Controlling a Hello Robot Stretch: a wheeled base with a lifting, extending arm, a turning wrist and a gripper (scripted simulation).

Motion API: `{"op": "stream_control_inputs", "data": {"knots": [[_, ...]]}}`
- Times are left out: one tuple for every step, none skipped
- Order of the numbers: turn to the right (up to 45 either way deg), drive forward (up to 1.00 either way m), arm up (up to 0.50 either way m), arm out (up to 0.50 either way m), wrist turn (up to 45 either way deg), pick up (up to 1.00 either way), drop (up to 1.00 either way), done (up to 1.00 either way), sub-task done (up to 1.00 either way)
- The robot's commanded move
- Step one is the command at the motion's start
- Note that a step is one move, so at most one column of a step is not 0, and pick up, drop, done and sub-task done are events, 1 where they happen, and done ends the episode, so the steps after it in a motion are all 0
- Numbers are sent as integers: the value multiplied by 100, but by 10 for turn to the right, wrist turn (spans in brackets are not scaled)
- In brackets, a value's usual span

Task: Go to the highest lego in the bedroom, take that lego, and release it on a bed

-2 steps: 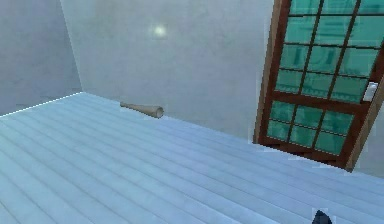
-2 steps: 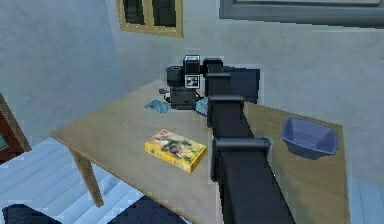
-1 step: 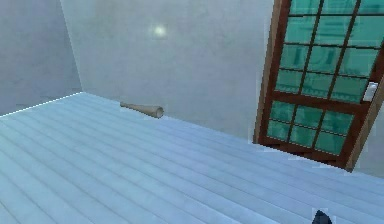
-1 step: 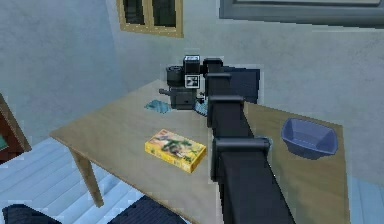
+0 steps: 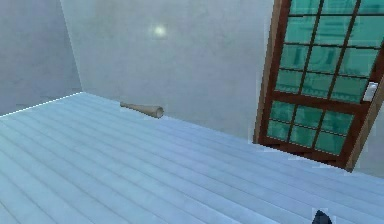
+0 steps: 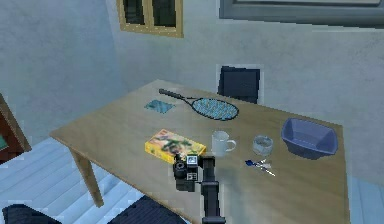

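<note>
A flat yellow box (image 6: 172, 146) with a colourful printed top, possibly the lego, lies on the wooden table (image 6: 110, 130) near its front edge. The dark arm (image 6: 212, 200) rises from the bottom edge of the arm side view. At its far end the gripper (image 6: 181, 166) sits right at the near end of the yellow box. With the box on the table behind it, I cannot tell whether the gripper holds anything.
On the table lie a tennis racket (image 6: 205, 104), a small teal item (image 6: 157, 104), a white mug (image 6: 222, 144), a glass cup (image 6: 262, 146), keys (image 6: 258, 165) and a blue bowl (image 6: 307, 138). A dark chair (image 6: 240, 82) stands behind. In the forward view, a bat (image 5: 142, 107) lies by the wall; a glazed door (image 5: 325, 75) stands at right.
</note>
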Motion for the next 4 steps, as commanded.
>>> {"op": "stream_control_inputs", "data": {"knots": [[0,0,0,0,0,100,0,0,0],[0,0,10,0,0,0,0,0,0],[0,0,20,0,0,0,0,0,0],[0,0,0,0,-450,0,0,0,0]]}}
